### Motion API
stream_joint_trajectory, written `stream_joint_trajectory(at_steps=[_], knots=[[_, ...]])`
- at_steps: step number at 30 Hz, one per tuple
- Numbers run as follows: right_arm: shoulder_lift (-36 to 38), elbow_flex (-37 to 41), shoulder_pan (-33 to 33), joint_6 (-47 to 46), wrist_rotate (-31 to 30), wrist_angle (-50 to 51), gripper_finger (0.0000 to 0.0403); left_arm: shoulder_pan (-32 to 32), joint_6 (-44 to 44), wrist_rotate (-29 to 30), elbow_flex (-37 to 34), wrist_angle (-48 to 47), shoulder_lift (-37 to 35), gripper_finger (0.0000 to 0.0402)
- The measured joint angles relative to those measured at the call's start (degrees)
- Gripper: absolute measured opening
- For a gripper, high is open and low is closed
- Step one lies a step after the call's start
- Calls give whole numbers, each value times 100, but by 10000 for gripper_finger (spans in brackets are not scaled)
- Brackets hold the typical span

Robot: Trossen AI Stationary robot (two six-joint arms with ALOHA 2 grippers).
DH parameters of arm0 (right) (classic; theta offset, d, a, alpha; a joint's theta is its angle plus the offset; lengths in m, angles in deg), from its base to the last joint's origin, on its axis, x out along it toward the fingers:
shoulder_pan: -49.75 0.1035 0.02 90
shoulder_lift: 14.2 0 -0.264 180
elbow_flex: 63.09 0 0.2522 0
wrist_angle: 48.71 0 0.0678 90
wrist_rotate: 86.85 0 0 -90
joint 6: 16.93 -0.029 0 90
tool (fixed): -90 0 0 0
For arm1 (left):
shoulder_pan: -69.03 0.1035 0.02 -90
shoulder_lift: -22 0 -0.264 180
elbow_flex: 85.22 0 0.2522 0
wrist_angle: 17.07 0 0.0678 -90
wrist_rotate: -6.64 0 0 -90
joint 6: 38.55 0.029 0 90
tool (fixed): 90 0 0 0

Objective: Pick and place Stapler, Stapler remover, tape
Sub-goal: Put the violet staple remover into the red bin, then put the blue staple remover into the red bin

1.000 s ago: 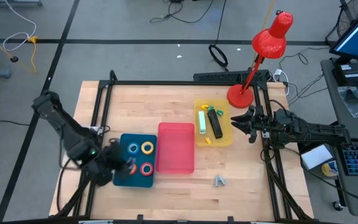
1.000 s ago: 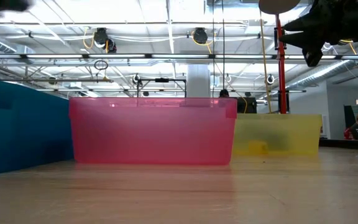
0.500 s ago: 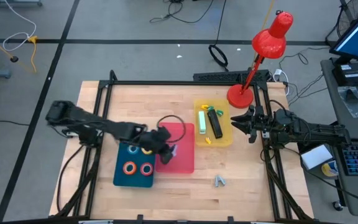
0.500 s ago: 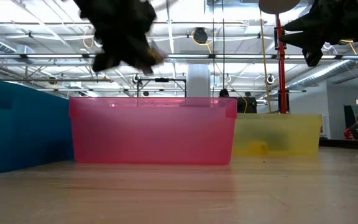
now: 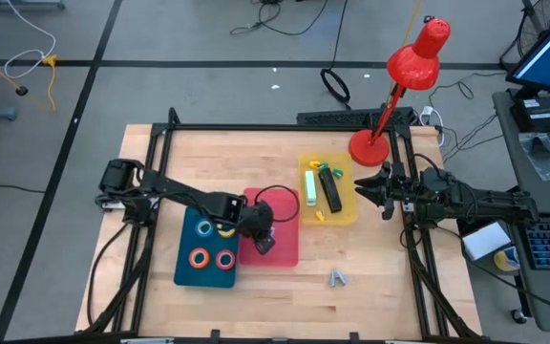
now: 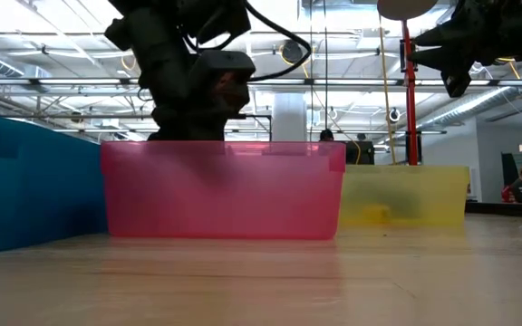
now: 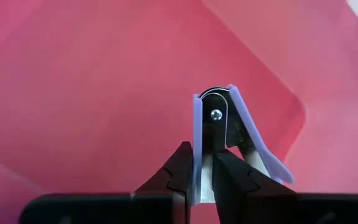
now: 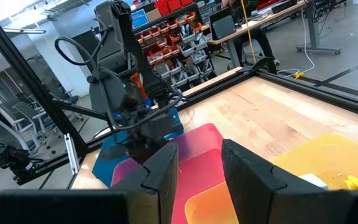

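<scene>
My left gripper [image 5: 261, 232] reaches down into the pink bin [image 5: 280, 205] and is shut on a lavender staple remover [image 7: 219, 124]. In the low view it [image 6: 198, 100] dips behind the bin's rim. The blue bin [image 5: 187, 272] holds the tape: blue [image 5: 203, 227], yellow [image 5: 225, 230], orange [image 5: 199, 256] and red-orange [image 5: 224, 258] rolls lying flat. A second staple remover [image 5: 338, 278] lies on the table. A green-white stapler [image 5: 310, 184] and a black stapler [image 5: 330, 189] lie in the yellow bin [image 5: 347, 212]. My right gripper [image 5: 382, 188] waits open beside the yellow bin. My left gripper pinches one lavender arm of the staple remover [image 7: 196, 158] between its two fingers [image 7: 180, 174], coming from above and pointing down. The other arm [image 7: 266, 163] splays outside the fingers. The pivot end [image 7: 216, 114] points at the bin floor; whether it touches I cannot tell.
A red desk lamp [image 5: 390, 105] stands at the far right corner, its base next to the yellow bin. A black frame [image 5: 256, 127] borders the table. Bare wood lies along the near edge and the far side.
My left gripper has swung from over the blue bin toward the table's right, then come down into the pink bin, carrying the staple remover. The orange roll it covered now shows.
</scene>
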Motion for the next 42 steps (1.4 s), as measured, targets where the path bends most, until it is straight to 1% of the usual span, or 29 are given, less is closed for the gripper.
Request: stream_joint_trajectory(at_steps=[8,18,21,24,28,31,33,34,37,39,42], knots=[[0,0,0,-1,1,2,116,7,560,-48,34,-71,0,63],[0,1,-1,-21,-2,2,116,7,580,-175,34,-73,0,81],[0,0,-1,-207,1,0,116,26,580,-270,34,-81,-13,81],[0,0,1,-723,0,0,116,114,583,-449,34,-107,-176,81],[0,0,0,-1188,0,-2,116,245,591,-474,34,-157,-627,81],[0,0,1,-1531,5,-7,116,274,792,-475,39,-272,-1103,81],[-2,2,12,-1569,115,-38,116,224,950,-456,45,-529,-1463,81],[-2,0,12,-1527,261,-84,116,176,949,-388,45,-720,-1635,81],[-5,2,20,-1300,629,-304,116,-23,949,111,43,-1346,-2153,81],[-22,1,16,-1265,610,-498,116,-198,993,370,-16,-1577,-2508,81],[-40,1,10,-1258,582,-754,116,-501,960,735,-220,-1575,-3057,81]])
